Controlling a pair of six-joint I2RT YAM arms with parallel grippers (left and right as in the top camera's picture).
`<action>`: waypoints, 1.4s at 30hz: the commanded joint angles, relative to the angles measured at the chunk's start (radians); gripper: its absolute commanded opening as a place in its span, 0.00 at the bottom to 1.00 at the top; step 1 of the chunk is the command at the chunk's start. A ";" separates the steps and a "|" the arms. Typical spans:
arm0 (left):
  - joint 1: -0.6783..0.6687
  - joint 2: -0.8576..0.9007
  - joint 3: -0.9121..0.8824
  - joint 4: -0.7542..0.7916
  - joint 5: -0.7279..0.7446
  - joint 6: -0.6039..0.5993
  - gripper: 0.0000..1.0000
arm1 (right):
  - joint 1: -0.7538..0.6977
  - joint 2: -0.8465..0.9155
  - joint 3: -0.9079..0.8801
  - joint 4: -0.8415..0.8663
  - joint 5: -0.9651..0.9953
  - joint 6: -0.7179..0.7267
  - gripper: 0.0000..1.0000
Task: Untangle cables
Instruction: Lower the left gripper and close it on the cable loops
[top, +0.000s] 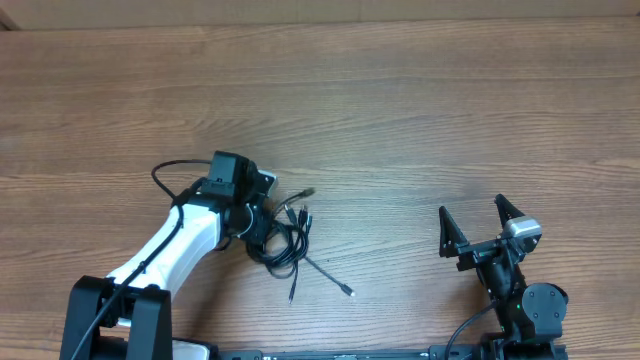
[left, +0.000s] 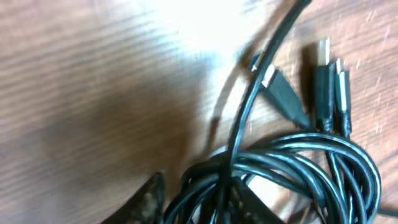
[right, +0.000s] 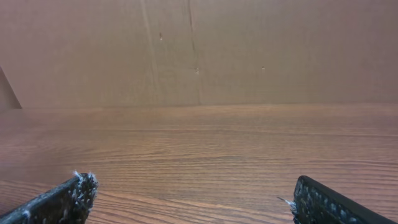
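Brown wooden table (top: 400, 120), plain brown wall (right: 249, 50) behind. Right claw (right: 193, 193) is spread wide. Left claw (left: 199, 202) straddles the cables (top: 288, 238); pinching or not, I cannot tell.

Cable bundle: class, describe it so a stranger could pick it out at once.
Start from the wooden table, then find the white left arm. At its tool lies the cable bundle: thin black looped cords with small plug tips, thinner than the arm's wire.
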 joint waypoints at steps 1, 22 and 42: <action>-0.007 0.002 -0.004 0.081 0.012 0.000 0.30 | 0.004 -0.008 -0.010 0.005 0.003 0.000 1.00; -0.008 0.002 -0.004 0.337 0.174 0.000 1.00 | 0.004 -0.008 -0.010 0.005 0.003 0.000 1.00; -0.008 0.001 0.005 0.009 0.124 0.259 1.00 | 0.004 -0.008 -0.010 0.005 0.003 0.000 1.00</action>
